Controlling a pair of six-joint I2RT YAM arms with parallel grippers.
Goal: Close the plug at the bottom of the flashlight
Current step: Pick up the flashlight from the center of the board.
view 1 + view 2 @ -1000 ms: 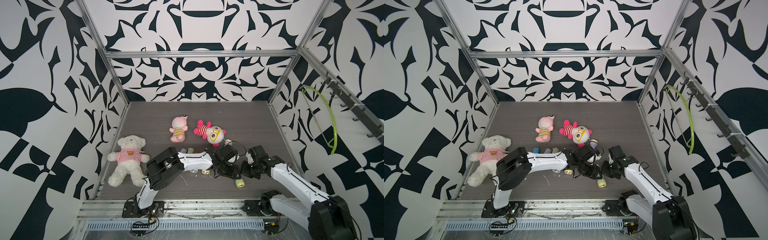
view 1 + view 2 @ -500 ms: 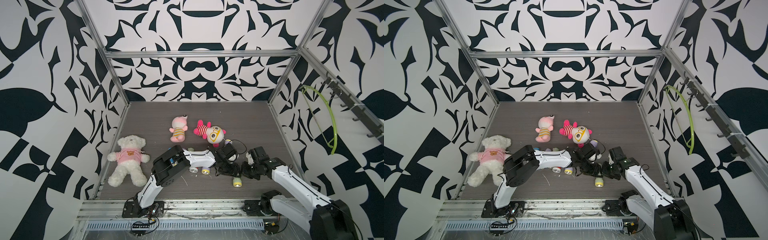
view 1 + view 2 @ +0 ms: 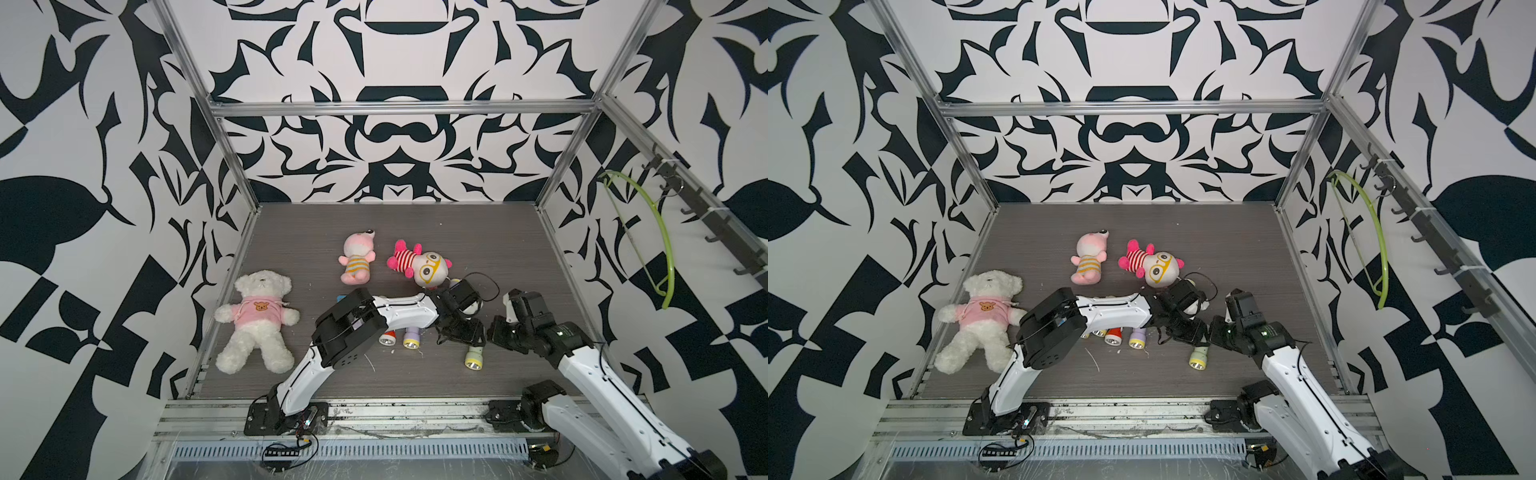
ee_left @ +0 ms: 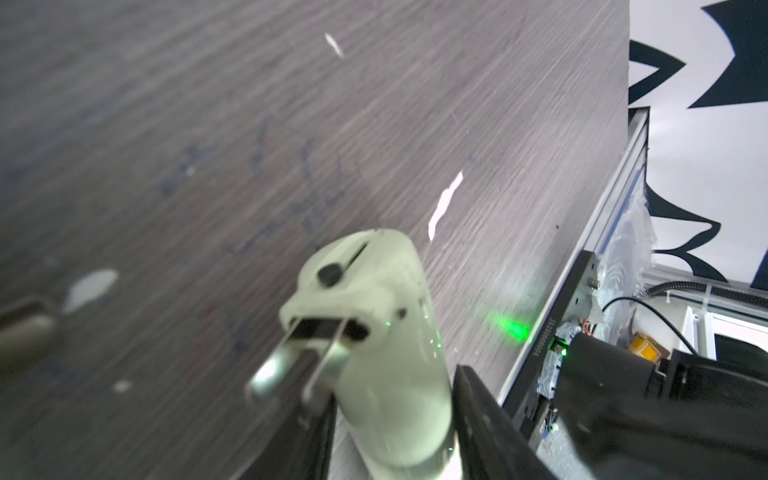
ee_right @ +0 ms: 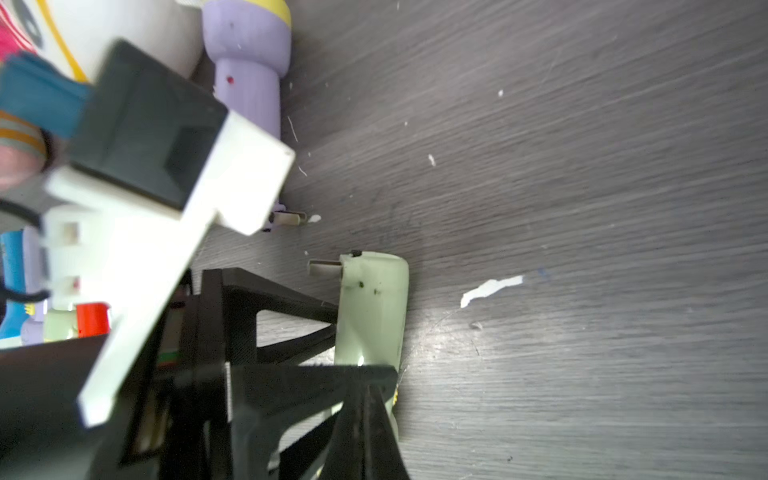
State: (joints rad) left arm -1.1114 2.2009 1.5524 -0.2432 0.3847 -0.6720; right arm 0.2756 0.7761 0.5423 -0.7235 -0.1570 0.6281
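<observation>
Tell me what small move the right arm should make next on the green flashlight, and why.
Probably nudge the shut right end effector against the plug prongs to fold them in. They stick out of the bottom of the green flashlight, and the left end effector appears to grip its body.

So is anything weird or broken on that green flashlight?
Yes. Two metal prongs stick out of the end of the pale green flashlight, which sits in the left gripper, so its plug is not folded in yet. Small white scraps also litter the table.
</observation>
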